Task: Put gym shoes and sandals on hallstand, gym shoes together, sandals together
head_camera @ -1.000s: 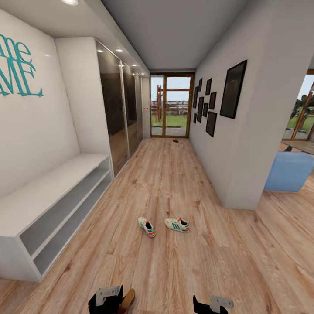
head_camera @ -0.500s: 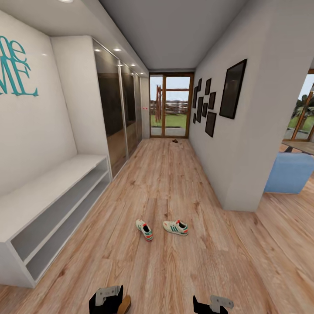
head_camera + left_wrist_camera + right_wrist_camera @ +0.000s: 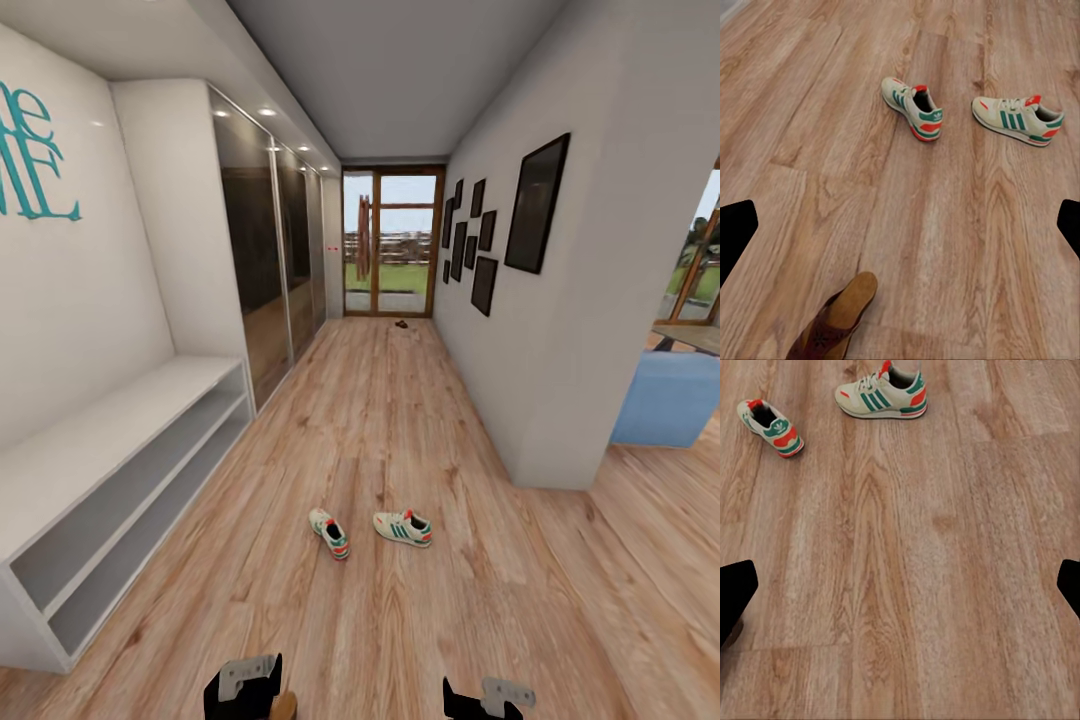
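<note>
Fingers on both grippers spread wide, nothing pinched. Two gym shoes [image 3: 372, 530] sit apart on the corridor floor [image 3: 400, 620]; one sandal [image 3: 832, 322] lies near the left gripper [image 3: 245, 690]. Best approach: descend squarely over it. Hallstand [image 3: 110, 480] waits along the left wall.

Two gym shoes [image 3: 329, 533] [image 3: 403, 527] lay side by side, apart, on the corridor floor [image 3: 400, 420]; the shoe rack [image 3: 110, 450] stood along the left wall, a sandal [image 3: 832, 322] nearer the robot.
</note>
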